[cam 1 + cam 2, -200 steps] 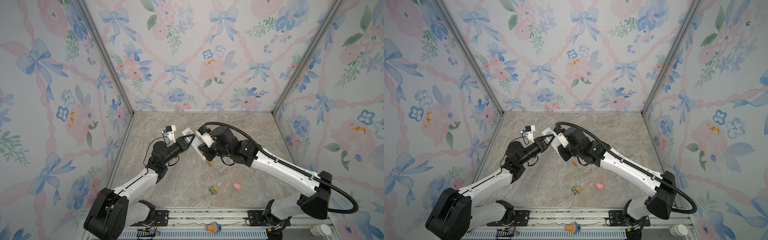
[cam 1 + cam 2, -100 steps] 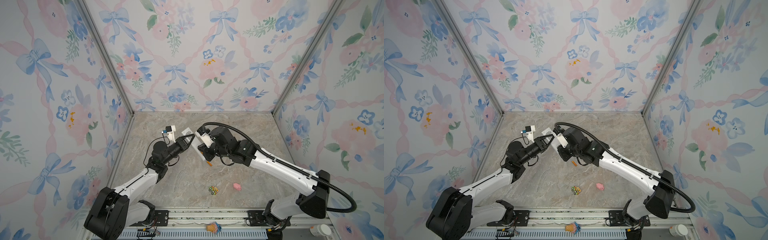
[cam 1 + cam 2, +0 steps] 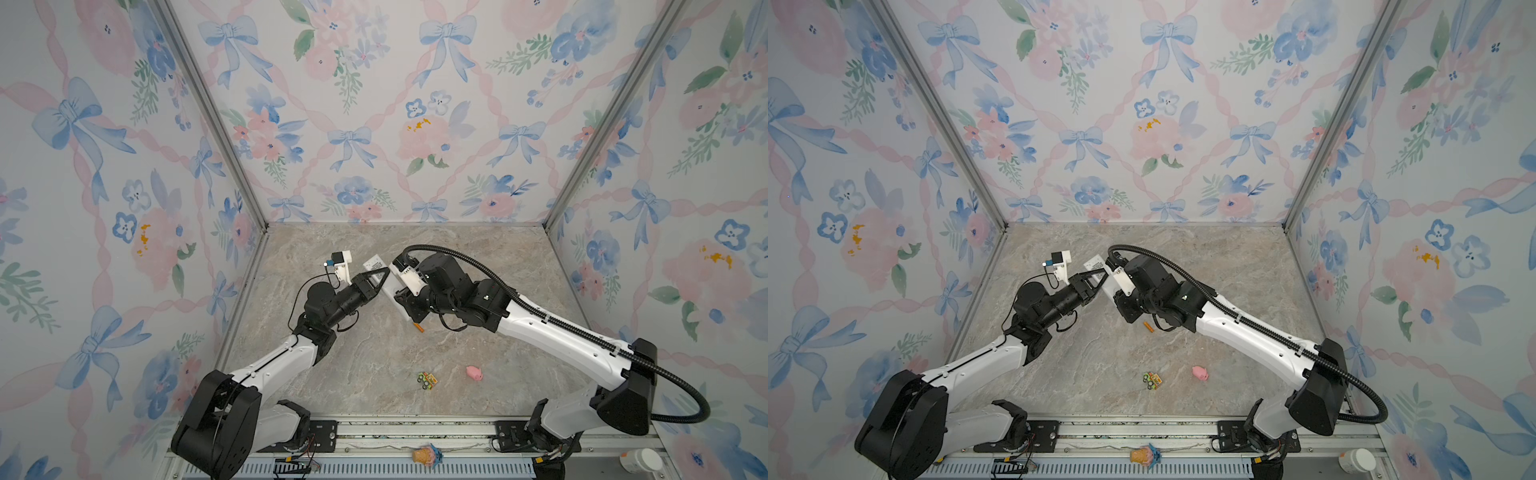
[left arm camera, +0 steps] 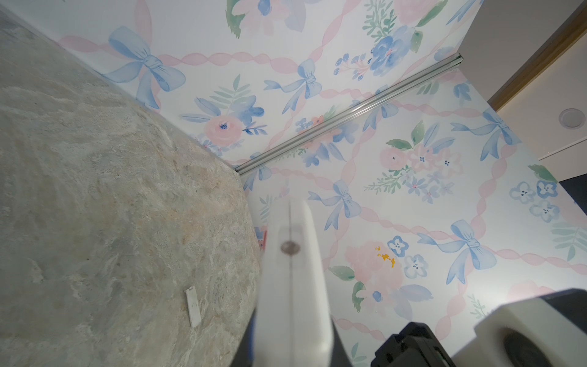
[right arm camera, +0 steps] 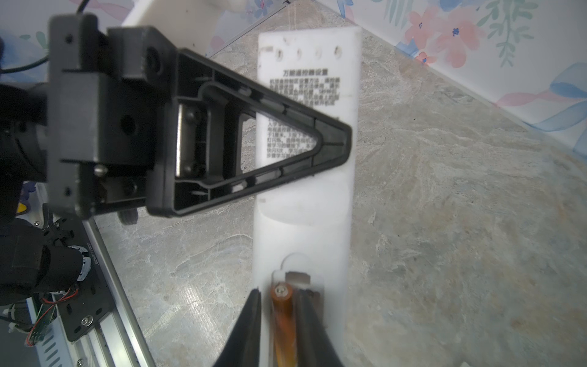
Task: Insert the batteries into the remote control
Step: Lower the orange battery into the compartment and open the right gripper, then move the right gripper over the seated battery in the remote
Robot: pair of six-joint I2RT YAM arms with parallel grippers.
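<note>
we are on the first cell. the left gripper (image 5: 333, 139) has its jaws pinching the remote control (image 5: 305, 222) across its thickness, near the printed end. it holds the remote up off the desk (image 5: 444, 190), as far as we can tell, with the back turned toward the right arm. the right gripper (image 5: 279, 292) stands over the open bay at the other end, and one battery (image 5: 282, 317) lies in that bay between its jaws. those jaws look slightly spread: a sliver of white shows between one finger (image 5: 249, 324) and the orange casing, so we judge the grip loosened rather than tight.

in both top views the remote's long axis runs slantwise from its labelled far end toward the near right. the battery lies along that same axis, its capped end pointing at the metal contact toward the remote's middle.

next, we think, the right arm must back away without dragging the cell out and confirm that it sits flat. then it can fetch the second battery (image 3: 419, 328), which lies on the desk just beside that arm's wrist. meanwhile the left arm needs to hold the remote steady.
</note>
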